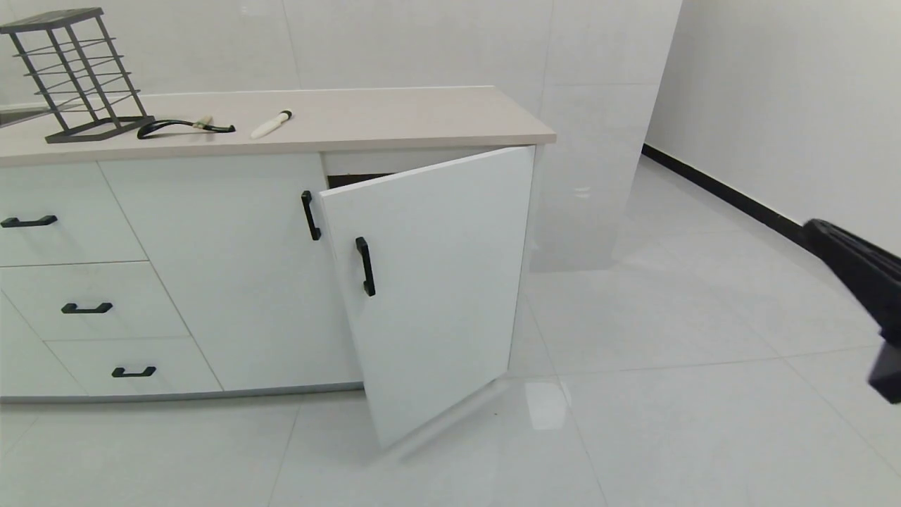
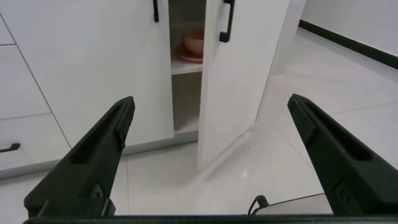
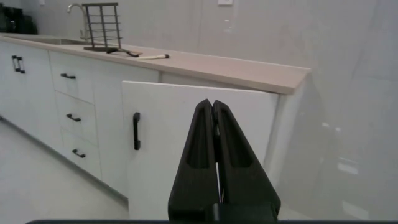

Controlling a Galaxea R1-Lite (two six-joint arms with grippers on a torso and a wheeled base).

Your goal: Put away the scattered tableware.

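Two pieces of tableware lie on the bench (image 1: 394, 116), towards its left end and close to the front edge. A black utensil (image 1: 186, 126) has its head just beside the base of the rack (image 1: 91, 130). A white tool (image 1: 272, 124), perhaps a sheathed knife, lies a little to its right and apart from it.

Below the bench's right end the door (image 1: 436, 282) stands ajar. Inside, a pink bowl (image 2: 193, 42) sits on a plate (image 2: 186, 56) on the shelf (image 2: 186, 65).

The left claw (image 2: 211, 102) is spread wide and holds nothing; it is low and faces the cupboard gap. The right claw (image 3: 214, 106) is closed tight with nothing between its fingers, out to the right of the door and well apart from the bench.

Both pieces look light and stiff. They lie flat on a smooth top, so they are likely to skate away if pushed from one side. The white tool is rounded and glossy, probably slippery, and is best pinched across its thickest part near the middle so it hangs level. The black utensil is thin and long and would swing if taken at an end. Its handle, near the small wooden part, seems the surest hold. Neither looks fragile, but the bowl and plate inside probably are, so anything set on that shelf should go beside them and not be dropped
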